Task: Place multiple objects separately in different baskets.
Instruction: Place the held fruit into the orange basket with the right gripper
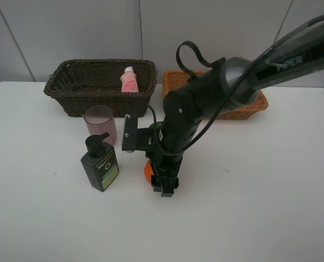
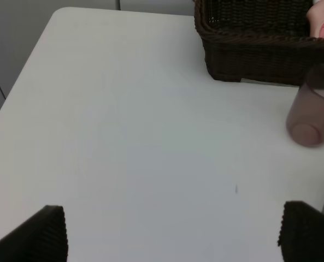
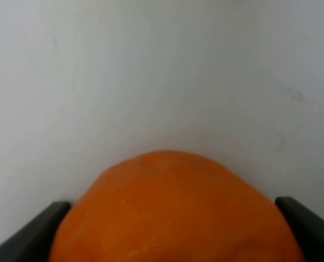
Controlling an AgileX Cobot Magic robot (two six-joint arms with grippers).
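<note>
From above, the right pincer (image 1: 166,185) is down near the middle of the desk (image 1: 249,218), set over the orange (image 1: 148,170). Toward the desk's left edge stands the dark green pump bottle (image 1: 100,166), with the pink cup (image 1: 100,123) just behind it. Along the far edge, the pink white-capped bottle (image 1: 129,80) sits in the dark brown basket (image 1: 74,93), beside the light tan basket (image 1: 172,82). At the left wrist, the left pincer (image 2: 172,234) is released, fingers wide apart above bare desk. At the right wrist, the orange fills the gap, both fingers against its sides, grasping it.
</note>
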